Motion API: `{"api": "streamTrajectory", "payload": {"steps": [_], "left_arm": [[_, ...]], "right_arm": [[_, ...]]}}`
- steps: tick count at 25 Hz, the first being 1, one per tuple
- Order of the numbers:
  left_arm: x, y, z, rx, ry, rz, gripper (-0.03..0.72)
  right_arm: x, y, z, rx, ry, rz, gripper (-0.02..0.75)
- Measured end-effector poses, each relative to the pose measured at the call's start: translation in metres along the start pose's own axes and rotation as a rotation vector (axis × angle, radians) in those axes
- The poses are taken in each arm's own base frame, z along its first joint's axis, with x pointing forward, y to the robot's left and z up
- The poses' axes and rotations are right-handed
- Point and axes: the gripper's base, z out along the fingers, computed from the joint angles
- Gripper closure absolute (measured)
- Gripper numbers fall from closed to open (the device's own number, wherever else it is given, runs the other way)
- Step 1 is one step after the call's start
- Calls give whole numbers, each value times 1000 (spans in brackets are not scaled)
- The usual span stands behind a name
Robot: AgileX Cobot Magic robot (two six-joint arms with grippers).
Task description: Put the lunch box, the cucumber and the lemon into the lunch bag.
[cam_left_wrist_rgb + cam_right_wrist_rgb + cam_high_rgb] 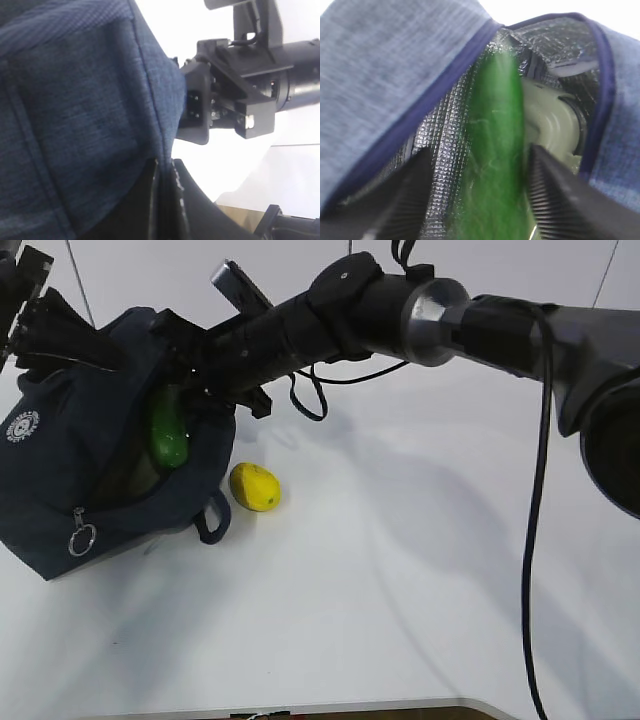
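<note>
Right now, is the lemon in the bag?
No, the lemon lies on the table beside the bag.

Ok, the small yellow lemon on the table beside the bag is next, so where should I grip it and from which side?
Grip the small yellow oval lemon across its narrow middle, coming from above. It lies on its side on the white table, so its long axis is level and the short width probably suits the gripper best. The dark navy fabric lunch bag and its loop handle crowd its left; the other sides look open.
</note>
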Motion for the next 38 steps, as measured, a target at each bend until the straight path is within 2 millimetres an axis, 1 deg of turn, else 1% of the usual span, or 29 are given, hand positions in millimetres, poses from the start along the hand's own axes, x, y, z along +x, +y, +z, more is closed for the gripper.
{"api": "streamTrajectory", "payload": {"steps": [3,6,8,10,14,19,26,30,33,38], "left_arm": [[0,0,0,-1,-5,-1,701],[-1,1,0,-8,-14,-1,701],[-2,1,0,-10,-18,-1,701],[-2,1,0,-10,-20,-1,701],[-2,1,0,-11,-22,-1,701],[-2,5,-4,-21,-28,-7,701],[-4,13,-14,-34,-54,-28,701],[-4,14,-15,-36,-56,-30,701],[-3,15,-15,-38,-54,-30,701],[-2,22,-23,-48,-55,-44,701]], "right_arm": [[-1,1,1,3,-24,-2,348],[-1,-1,2,5,-29,0,273],[-1,-2,3,6,-28,1,237],[-1,-1,3,5,-26,1,222],[-1,-1,3,5,-22,1,214],[4,1,3,-19,33,8,214],[12,11,1,-129,124,58,214],[18,14,0,-162,182,31,214],[18,16,-2,-199,197,-22,214],[22,19,-5,-263,231,-103,214]]}}
